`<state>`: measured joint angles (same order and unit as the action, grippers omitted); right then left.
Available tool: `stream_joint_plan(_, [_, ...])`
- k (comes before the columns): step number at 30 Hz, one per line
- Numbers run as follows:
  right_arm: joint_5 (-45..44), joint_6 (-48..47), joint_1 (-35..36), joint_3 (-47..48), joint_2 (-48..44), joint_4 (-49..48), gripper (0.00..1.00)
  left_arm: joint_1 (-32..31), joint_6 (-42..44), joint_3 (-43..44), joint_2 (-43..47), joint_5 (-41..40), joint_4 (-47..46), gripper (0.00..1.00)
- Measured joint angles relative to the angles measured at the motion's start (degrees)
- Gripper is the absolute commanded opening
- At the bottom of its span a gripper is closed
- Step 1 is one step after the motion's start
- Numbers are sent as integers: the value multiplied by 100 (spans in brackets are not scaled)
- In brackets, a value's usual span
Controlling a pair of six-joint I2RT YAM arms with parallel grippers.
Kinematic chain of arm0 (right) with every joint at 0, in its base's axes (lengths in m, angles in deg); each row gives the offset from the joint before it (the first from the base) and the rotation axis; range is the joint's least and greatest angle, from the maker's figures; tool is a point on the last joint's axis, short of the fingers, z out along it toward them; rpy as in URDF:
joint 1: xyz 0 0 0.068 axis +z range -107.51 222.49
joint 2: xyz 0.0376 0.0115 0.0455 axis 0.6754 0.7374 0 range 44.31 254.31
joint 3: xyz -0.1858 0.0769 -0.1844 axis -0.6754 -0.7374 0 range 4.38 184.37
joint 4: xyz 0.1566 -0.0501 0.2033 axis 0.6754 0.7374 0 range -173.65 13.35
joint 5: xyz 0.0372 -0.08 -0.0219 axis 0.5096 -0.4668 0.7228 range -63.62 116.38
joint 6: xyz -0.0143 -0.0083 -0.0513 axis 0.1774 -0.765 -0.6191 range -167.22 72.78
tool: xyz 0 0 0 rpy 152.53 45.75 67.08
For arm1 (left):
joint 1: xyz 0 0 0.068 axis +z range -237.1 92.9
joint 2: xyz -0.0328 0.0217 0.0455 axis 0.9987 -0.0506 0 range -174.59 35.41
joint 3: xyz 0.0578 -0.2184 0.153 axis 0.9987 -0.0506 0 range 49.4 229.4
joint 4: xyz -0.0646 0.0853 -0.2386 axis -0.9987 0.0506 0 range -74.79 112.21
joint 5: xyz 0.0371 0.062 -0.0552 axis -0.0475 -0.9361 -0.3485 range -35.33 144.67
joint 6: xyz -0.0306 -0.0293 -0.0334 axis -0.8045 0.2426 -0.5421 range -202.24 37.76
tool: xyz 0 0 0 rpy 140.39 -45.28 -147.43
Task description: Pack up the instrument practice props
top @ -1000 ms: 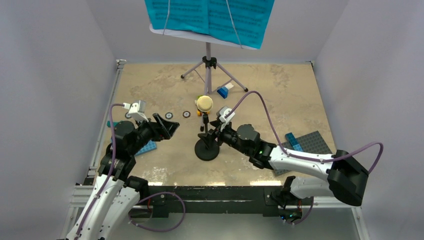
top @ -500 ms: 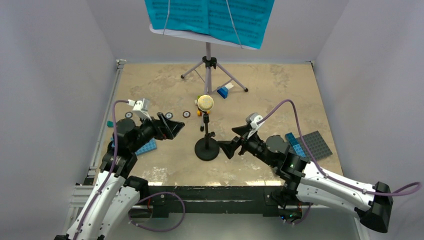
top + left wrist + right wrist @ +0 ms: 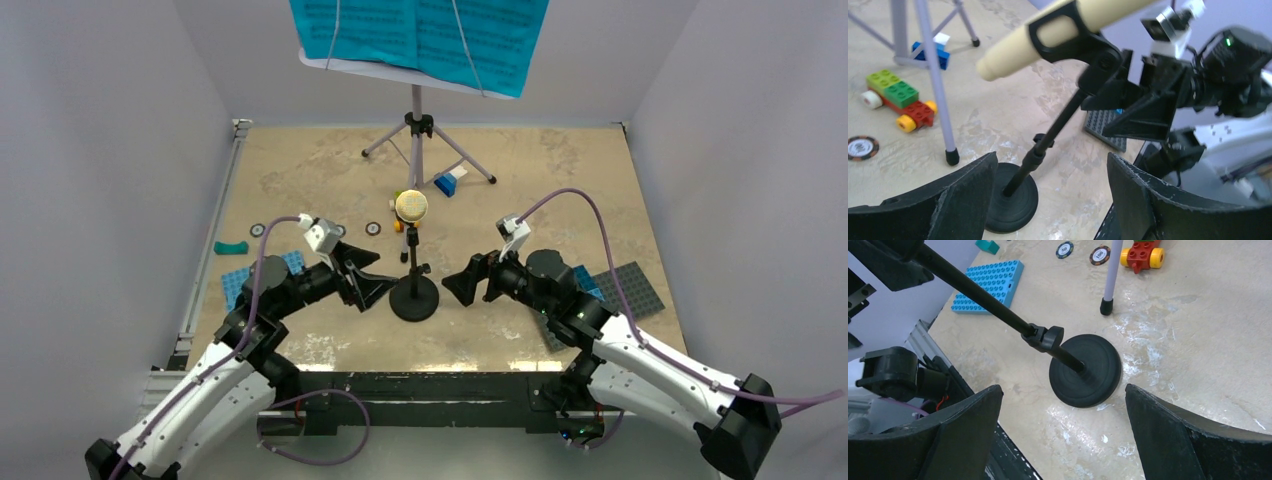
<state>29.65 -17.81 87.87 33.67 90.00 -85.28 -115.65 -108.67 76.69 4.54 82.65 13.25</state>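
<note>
The black round-based mic stand [image 3: 414, 297] stands upright mid-table with the cream toy microphone [image 3: 410, 207] clipped on top. It also shows in the left wrist view [image 3: 1013, 200] with the microphone [image 3: 1068, 30], and in the right wrist view [image 3: 1087, 371]. My left gripper [image 3: 375, 286] is open just left of the stand's base. My right gripper [image 3: 458, 284] is open just right of it. Neither touches it. The lavender music stand on its silver tripod [image 3: 418, 125] holds teal sheet-music pages [image 3: 420, 35] at the back.
A blue baseplate [image 3: 262, 278] and a teal piece [image 3: 231, 247] lie at the left, a grey baseplate [image 3: 625, 290] at the right. A small brick car [image 3: 895, 97], blue bricks [image 3: 448, 182] and poker chips [image 3: 372, 228] lie near the tripod's feet [image 3: 1106, 307].
My left gripper has swung right and forward to the stand's base. My right gripper opened wider, drew back to the right, and now hangs open beside the base.
</note>
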Motion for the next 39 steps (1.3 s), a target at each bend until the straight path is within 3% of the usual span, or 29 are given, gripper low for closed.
stream_joint_plan(4, [81, 15, -7, 26, 0, 37, 98, -920, 540, 63, -282, -616, -57, 82])
stream_joint_plan(10, [76, 2, -9, 26, -92, 184, 98, -1628, 1134, -94, -898, -1515, -1008, 80])
stream_joint_plan(18, [50, -131, -13, 72, -439, 562, 98, -1696, 1631, -286, -1504, -2339, -2098, 72])
stream_joint_plan(29, [28, -260, -35, 72, -527, 824, 98, -1696, 1768, -304, -2159, -2345, -2924, 58])
stream_joint_plan(39, [31, -278, -42, 81, -505, 831, 96, -1696, 1770, -302, -2225, -2100, -3228, 24])
